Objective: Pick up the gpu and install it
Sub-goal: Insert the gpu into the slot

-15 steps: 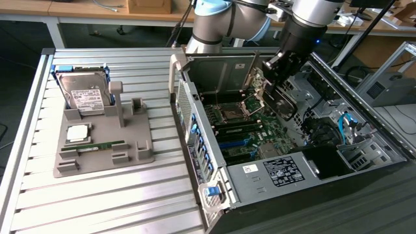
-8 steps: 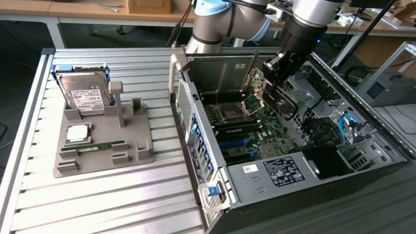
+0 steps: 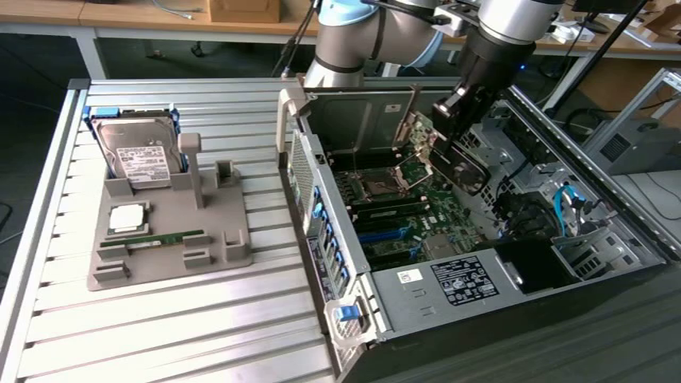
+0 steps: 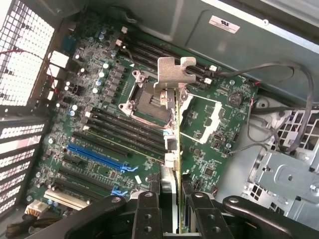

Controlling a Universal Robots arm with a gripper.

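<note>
My gripper point(image 3: 445, 142) hangs over the open computer case point(image 3: 596, 271), shut on the gpu point(image 3: 419, 134). The card stands on edge with its green circuit-board face and silver bracket toward the case's back wall. In the wrist view the gpu point(image 4: 177, 149) runs edge-on away from my gripper point(image 4: 174, 211), a black finger point(image 4: 148, 209) pressing on each side. Its silver bracket point(image 4: 172, 74) hovers above the motherboard point(image 4: 94, 114), beside the CPU socket point(image 4: 149, 102). The card is held above the board, not seated in a slot.
Blue expansion slots point(image 4: 99, 154) and black memory slots lie on the motherboard. Cables point(image 4: 279, 69) run by the drive cage. On the slatted table point(image 3: 191, 319), a grey fixture point(image 3: 171, 255) holds a hard drive point(image 3: 139, 152), a CPU point(image 3: 126, 217) and a RAM stick point(image 3: 155, 238).
</note>
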